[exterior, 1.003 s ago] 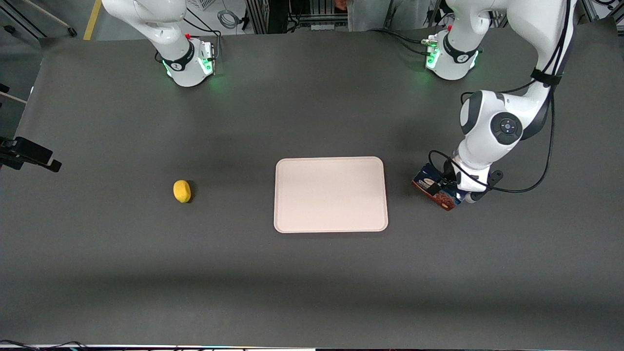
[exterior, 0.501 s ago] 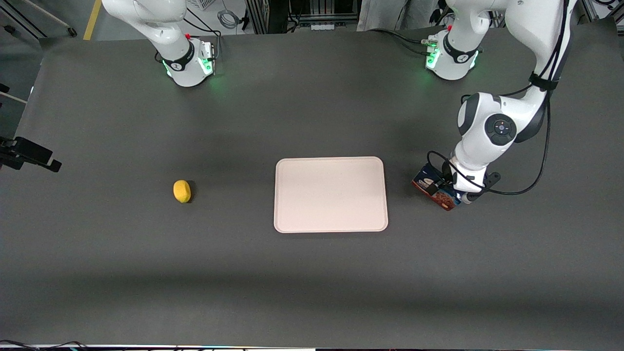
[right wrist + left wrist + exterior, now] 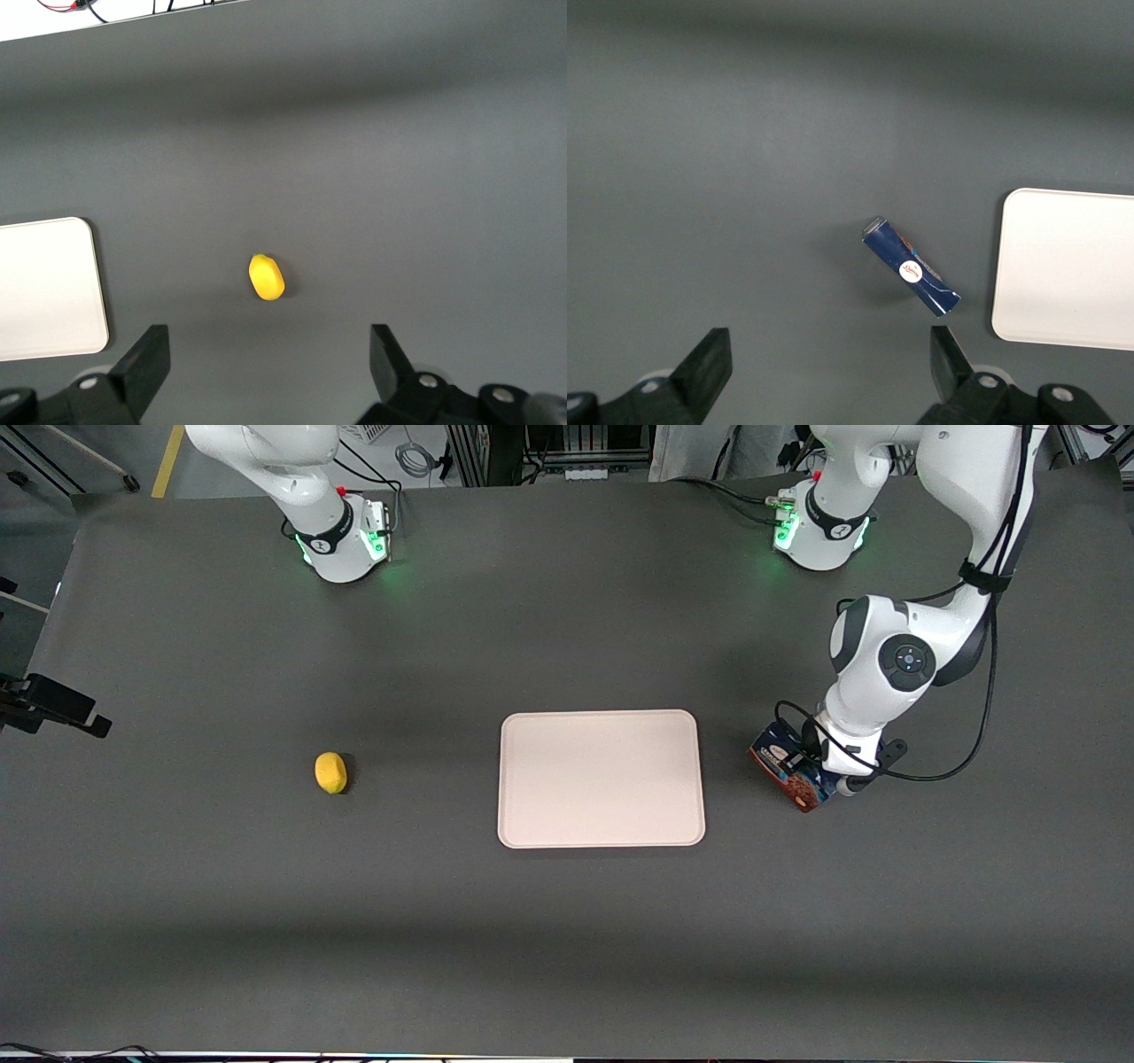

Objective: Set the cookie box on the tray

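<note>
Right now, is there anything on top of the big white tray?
Nothing lies on the tray; its whole flat surface shows. The cookie box sits on the table beside it, with the open hand above the box. What's under the tray is hidden.

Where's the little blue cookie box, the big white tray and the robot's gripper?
Small navy-blue cookie box (image 3: 911,277), left wrist view: its logo side.
Large cream-white tray (image 3: 601,778), front view: bare middle.
Left arm's gripper (image 3: 831,365), left wrist view: between its open fingers, above the box.

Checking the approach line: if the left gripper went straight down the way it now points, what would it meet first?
Probably the cookie box, lying between the open fingers of the left gripper; depth is hard to judge.
</note>
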`<control>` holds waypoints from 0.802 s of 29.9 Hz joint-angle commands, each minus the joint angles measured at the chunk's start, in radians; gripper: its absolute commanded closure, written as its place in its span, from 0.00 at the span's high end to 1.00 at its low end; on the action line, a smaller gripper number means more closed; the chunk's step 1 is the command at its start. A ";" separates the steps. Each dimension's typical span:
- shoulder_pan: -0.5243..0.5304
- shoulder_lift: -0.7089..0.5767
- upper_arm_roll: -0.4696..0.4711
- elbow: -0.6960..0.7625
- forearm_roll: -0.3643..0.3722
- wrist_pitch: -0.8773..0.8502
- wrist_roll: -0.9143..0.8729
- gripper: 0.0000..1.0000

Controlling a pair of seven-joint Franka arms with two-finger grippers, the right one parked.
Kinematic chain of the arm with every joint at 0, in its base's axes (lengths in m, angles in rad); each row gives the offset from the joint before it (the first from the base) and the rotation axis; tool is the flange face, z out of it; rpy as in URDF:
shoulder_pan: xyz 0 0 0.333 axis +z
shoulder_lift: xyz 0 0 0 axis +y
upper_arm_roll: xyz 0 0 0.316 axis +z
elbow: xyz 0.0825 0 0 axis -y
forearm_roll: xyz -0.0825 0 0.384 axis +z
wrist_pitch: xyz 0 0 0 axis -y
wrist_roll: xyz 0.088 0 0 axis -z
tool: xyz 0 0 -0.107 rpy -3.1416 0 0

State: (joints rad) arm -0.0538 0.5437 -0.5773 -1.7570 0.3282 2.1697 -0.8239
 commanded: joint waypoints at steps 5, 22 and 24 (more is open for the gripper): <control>-0.006 0.022 -0.007 -0.041 0.035 0.084 -0.043 0.21; -0.009 0.053 -0.007 -0.053 0.144 0.088 -0.101 0.88; -0.006 0.059 -0.007 -0.053 0.144 0.099 -0.098 1.00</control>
State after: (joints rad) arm -0.0598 0.5867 -0.5823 -1.8086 0.4435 2.2487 -0.8896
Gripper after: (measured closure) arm 0.670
